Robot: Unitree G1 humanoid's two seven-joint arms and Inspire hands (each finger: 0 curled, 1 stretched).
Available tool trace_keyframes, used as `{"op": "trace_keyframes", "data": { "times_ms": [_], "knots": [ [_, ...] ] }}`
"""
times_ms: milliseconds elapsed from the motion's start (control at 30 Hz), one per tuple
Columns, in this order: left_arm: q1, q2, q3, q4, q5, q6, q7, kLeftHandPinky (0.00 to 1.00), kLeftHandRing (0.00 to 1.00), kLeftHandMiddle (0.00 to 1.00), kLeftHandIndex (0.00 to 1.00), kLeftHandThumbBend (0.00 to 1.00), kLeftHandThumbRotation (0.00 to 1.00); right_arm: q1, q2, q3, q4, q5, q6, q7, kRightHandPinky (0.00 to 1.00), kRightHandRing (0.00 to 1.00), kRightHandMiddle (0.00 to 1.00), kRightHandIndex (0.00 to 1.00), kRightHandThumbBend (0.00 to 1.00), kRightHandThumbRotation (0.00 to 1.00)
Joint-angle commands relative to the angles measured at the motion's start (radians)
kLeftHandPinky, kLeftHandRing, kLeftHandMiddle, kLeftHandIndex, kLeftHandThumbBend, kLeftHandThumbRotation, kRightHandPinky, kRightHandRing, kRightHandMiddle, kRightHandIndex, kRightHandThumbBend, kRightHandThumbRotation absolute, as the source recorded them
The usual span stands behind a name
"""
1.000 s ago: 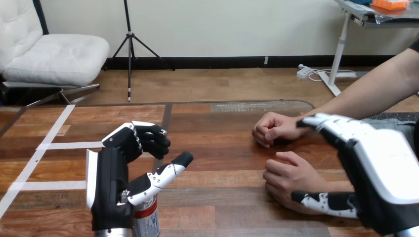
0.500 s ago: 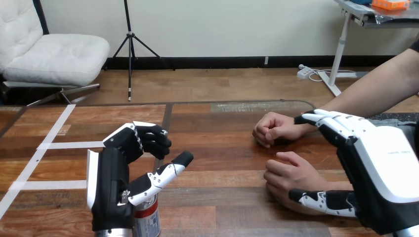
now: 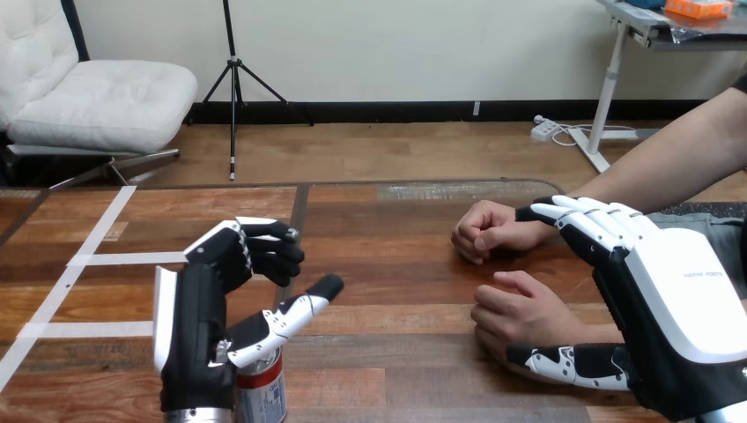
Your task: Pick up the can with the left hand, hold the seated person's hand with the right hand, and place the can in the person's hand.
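Observation:
A silver and red can (image 3: 262,395) stands upright at the table's near edge. My left hand (image 3: 195,326) is right beside it on the left, its thumb (image 3: 295,311) stretched out over the can's top and its fingers (image 3: 260,251) loosely bent beyond the can with nothing in them. The person's near hand (image 3: 520,313) rests loosely curled on the table at the right. My right hand (image 3: 678,322) is open around it: straight fingers (image 3: 599,220) reach over the wrist of the person's far hand (image 3: 484,231), and the thumb (image 3: 564,363) lies along the near hand's front side.
White tape strips (image 3: 97,260) cross the table's left part. The person's forearm (image 3: 669,159) comes in from the upper right. The table's far edge (image 3: 423,183) runs across the middle of the view.
My right hand has slid a little forward and left, so its fingers now lie further over the person's far wrist. The left hand and the can have stayed put.

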Motion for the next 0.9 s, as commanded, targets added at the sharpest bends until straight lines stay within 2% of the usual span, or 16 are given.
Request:
{"op": "trace_keyframes", "data": {
  "times_ms": [0,100,400,633,867],
  "knots": [
    [-0.012,0.033,0.002,-0.075,0.030,0.029,-0.018,0.45,0.56,0.61,0.61,0.83,0.05,-0.019,-0.006,0.015,-0.042,0.026,0.014,0.015,0.89,0.87,0.86,0.81,0.96,0.00],
    [-0.008,0.044,0.002,-0.089,0.038,0.050,-0.029,0.51,0.64,0.69,0.68,0.87,0.12,-0.020,-0.006,0.017,-0.039,0.029,0.012,0.017,0.90,0.88,0.87,0.81,0.96,0.00],
    [-0.004,0.072,0.009,-0.096,0.049,0.068,-0.041,0.63,0.75,0.79,0.78,0.93,0.22,-0.024,-0.007,0.026,-0.032,0.026,0.011,0.011,0.91,0.89,0.87,0.82,0.94,0.00],
    [0.005,0.092,0.015,-0.105,0.072,0.088,-0.037,0.66,0.78,0.83,0.82,0.95,0.28,-0.027,-0.011,0.033,-0.028,0.021,0.011,0.010,0.91,0.88,0.88,0.82,0.92,0.00],
    [0.028,0.111,0.015,-0.143,0.072,0.134,-0.059,0.69,0.82,0.87,0.86,0.97,0.34,-0.026,-0.009,0.040,-0.027,0.022,0.011,0.011,0.91,0.88,0.88,0.82,0.91,0.00]
  ]
}}
